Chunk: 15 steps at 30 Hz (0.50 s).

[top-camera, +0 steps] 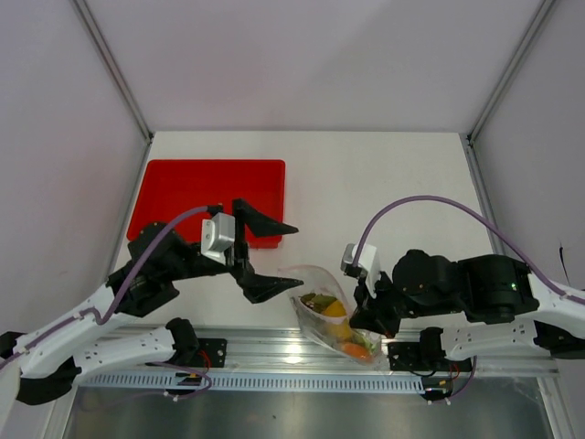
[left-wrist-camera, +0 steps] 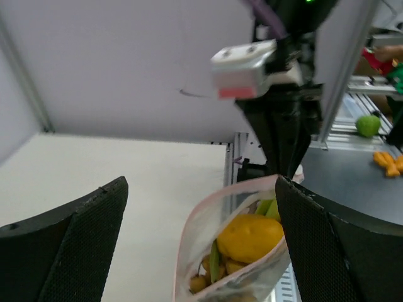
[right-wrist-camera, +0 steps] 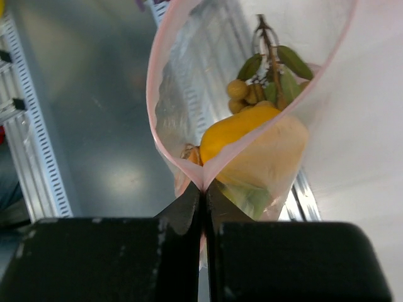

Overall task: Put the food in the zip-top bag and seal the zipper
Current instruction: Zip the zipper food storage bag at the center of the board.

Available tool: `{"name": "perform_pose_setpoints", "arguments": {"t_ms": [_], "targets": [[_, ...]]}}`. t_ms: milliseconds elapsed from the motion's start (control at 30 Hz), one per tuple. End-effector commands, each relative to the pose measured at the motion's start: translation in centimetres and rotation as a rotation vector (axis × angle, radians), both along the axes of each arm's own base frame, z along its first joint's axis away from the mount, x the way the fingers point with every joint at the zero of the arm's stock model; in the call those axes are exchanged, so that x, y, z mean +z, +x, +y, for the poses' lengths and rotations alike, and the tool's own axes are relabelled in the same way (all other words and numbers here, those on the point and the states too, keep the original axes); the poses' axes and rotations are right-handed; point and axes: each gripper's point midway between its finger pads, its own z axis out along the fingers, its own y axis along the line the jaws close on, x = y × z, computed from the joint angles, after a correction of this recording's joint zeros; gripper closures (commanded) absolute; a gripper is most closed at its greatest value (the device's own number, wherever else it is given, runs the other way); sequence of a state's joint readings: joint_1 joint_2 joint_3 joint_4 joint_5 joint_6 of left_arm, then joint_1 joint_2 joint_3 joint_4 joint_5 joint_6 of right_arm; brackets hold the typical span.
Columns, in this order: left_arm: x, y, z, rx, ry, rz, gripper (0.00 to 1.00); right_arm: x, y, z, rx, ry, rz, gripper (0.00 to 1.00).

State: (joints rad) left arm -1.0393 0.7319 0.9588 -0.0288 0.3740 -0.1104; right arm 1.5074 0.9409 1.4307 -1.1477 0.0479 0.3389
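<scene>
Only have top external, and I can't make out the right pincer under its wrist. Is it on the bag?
Observer: Yes. The right wrist view shows the right pincer shut on the zipper at one end of the zip-top bag.
Operator: Mouth sealed?
Observer: No. The strip forms an open loop, and the yellow fruit and berries show through it.
Operator: Left pincer touching it?
Observer: In the left wrist view the left pincer is wide open. The bag's rim sits right beside one finger; I can't tell if they touch.
</scene>
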Motion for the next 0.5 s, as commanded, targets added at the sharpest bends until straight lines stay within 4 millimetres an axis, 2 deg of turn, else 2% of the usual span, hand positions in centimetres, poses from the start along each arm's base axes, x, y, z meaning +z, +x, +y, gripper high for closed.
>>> {"name": "perform_pose_setpoints", "arguments": {"t_ms": [0, 33, 67, 133, 167, 433, 467], "targets": [[1.4, -4.0, -0.9, -0.277, 0.079, -0.258, 0.01, 1.9, -2.3, 0.5, 0.125, 0.072, 0.060, 1.00], [0.3, -4.0, -2.0, -0.327, 0.128, -0.239, 0.00, 1.9, -2.7, 0.5, 0.140, 0.068, 0.074, 1.00], [1.6, -5.4, -1.8, -0.410, 0.117, -0.271, 0.00, 1.7, -2.7, 0.7, 0.141, 0.059, 0.081, 1.00], [0.0, -5.8, -2.7, -0.493, 0.173, -0.222, 0.01, 1.6, -3.1, 0.7, 0.151, 0.054, 0.096, 1.00], [-0.2, -6.7, -2.6, -0.558, 0.172, -0.217, 0.01, 1.6, -3.1, 0.7, 0.153, 0.056, 0.099, 1.00], [-2.9, -7.8, -4.4, -0.722, 0.223, -0.150, 0.01, 2.9, -3.2, 0.6, 0.159, 0.112, 0.094, 1.00], [-3.8, -7.8, -4.8, -0.744, 0.247, -0.120, 0.00, 2.9, -3.1, 0.5, 0.156, 0.109, 0.091, 1.00]]}}
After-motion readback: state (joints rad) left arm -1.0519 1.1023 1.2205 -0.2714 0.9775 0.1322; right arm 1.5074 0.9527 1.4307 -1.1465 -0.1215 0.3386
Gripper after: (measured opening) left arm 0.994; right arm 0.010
